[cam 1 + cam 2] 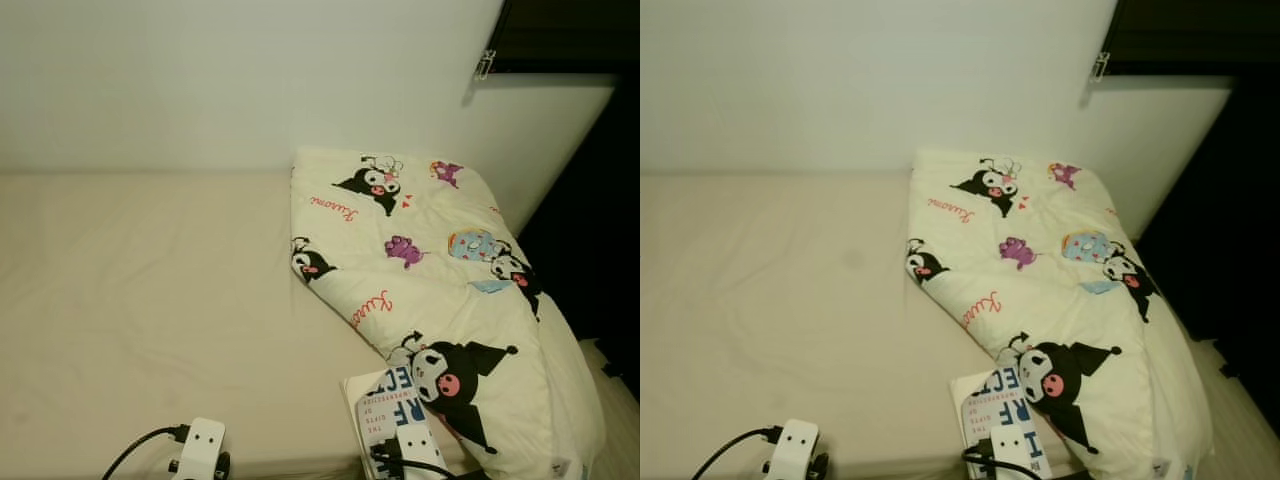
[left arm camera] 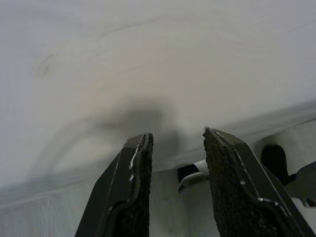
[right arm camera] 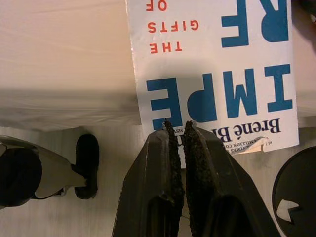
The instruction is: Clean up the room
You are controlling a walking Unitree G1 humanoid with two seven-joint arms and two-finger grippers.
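One book (image 1: 385, 410) and one folded cartoon-print quilt (image 1: 440, 290) are recorded on the bed (image 1: 150, 300). The book lies flat at the bed's near edge, partly overhanging it, touching the quilt's near corner. Its long axis runs from the robot toward the wall; the cover lettering is seen upside down from the head camera. The right end effector (image 3: 178, 129) is nearly closed above the book's near edge, not gripping it. The left end effector (image 2: 176, 140) is parted and holds nothing, at the bed's edge.
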